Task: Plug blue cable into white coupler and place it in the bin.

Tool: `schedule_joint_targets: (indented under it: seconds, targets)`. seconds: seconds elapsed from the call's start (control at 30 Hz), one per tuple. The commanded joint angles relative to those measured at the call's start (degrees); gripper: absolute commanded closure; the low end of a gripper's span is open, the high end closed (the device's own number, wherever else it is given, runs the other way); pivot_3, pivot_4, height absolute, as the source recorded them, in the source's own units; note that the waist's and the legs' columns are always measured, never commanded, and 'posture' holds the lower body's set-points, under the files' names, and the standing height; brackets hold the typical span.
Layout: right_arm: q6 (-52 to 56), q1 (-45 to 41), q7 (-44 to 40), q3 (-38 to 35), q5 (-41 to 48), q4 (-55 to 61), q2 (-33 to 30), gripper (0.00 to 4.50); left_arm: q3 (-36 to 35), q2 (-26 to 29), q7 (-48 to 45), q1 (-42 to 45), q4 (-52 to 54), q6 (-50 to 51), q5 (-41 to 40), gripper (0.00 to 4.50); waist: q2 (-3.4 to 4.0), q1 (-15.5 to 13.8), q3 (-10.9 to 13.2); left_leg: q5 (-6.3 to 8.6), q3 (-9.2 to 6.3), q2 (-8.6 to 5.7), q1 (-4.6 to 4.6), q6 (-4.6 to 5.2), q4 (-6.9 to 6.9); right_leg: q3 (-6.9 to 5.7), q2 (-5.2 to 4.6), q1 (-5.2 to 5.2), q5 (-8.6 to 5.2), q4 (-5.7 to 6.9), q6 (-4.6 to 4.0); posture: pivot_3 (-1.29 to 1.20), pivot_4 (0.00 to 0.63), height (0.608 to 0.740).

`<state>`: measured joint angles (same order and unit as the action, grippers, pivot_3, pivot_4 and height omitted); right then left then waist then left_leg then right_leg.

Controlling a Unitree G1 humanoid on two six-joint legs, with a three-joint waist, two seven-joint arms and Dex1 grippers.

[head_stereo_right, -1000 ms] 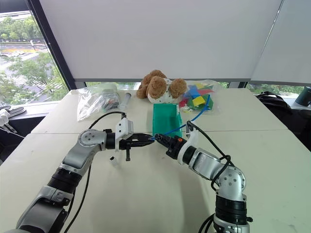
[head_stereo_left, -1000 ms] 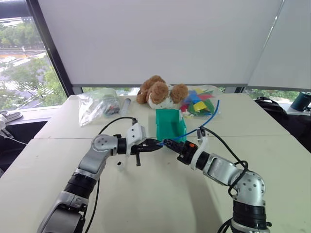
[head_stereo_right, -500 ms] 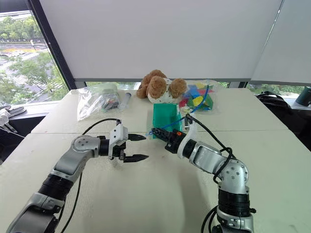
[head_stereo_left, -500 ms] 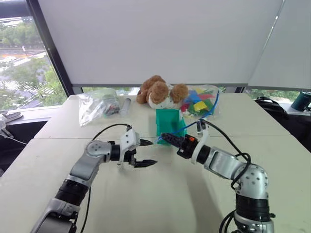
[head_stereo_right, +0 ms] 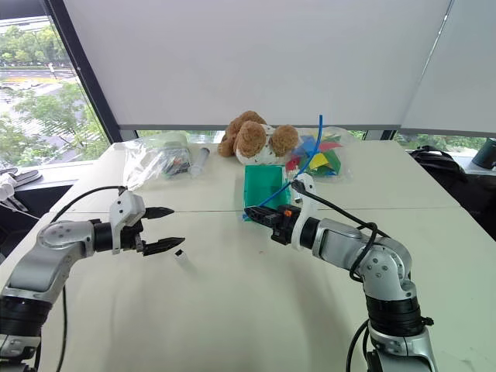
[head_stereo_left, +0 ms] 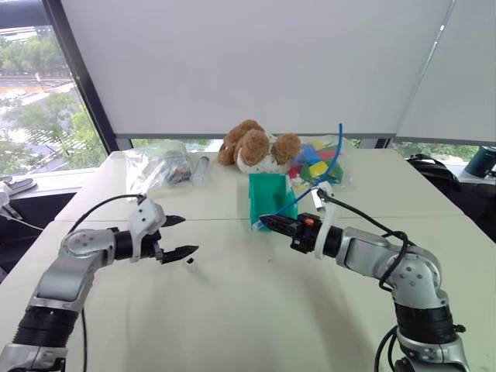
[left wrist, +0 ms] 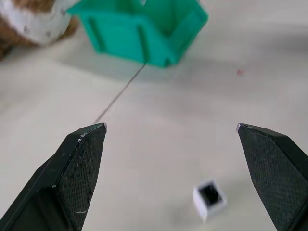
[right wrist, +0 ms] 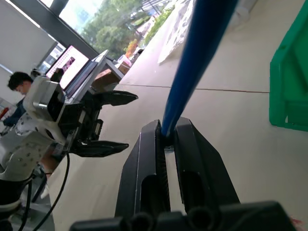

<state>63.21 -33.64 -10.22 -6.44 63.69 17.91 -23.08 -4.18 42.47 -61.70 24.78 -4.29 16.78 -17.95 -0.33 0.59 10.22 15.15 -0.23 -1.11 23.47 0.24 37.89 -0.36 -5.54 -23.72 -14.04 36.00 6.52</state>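
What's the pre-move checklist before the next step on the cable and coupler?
1. Right gripper shut on the blue cable: ok.
2. Left gripper open, nothing held: ok.
3. White coupler plugged onto the cable: not ok, it lies loose on the table.
4. Coupler socket facing up for regrasp: ok.
5. Bin open, upright: ok.
6. Cable's plug condition: cannot tell, hidden between the fingers.

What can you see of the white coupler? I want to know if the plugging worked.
The white coupler is a tiny white, plastic-looking block with a dark square socket facing up, nothing plugged in. It lies alone on the pale table, just beyond the open left gripper, touching neither gripper nor the blue cable.
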Motion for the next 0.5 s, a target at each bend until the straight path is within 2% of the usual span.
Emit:
schedule_joint_targets:
  seconds: [0.03,0.27,0.5]
  targets:
    - [-1.7,-1.9,-2.5,0.7,-1.7,2.0,-0.9,4.5,-1.1,-0.5,0.7,-1.7,-1.3,-1.1,-0.4,0.05,-0.01,0.0,0.0,0.0,0.0,-0.01,0.0,0.0,0.0,0.0,-0.02,0.0,0.0,0.0,0.0,0.0,0.15,0.74]
    - [-1.6,-1.3,-3.7,0.4,-3.4,2.7,-1.2,4.5,-0.8,-4.2,2.8,-4.7,-0.4,0.0,-1.6,0.05,-0.01,0.1,0.0,0.01,0.0,0.01,0.11,0.0,-0.01,0.07,-0.2,-0.1,0.01,-0.05,-0.01,0.0,0.15,0.74]
    - [-1.3,-0.7,-3.7,0.0,-3.9,3.3,-0.9,4.5,1.8,-6.9,7.4,-7.7,-3.4,-5.7,3.9,0.05,-0.01,0.2,0.0,0.01,0.05,0.0,0.16,-0.02,-0.2,0.09,-0.33,-0.32,-0.06,-0.04,-0.17,0.0,0.15,0.74]
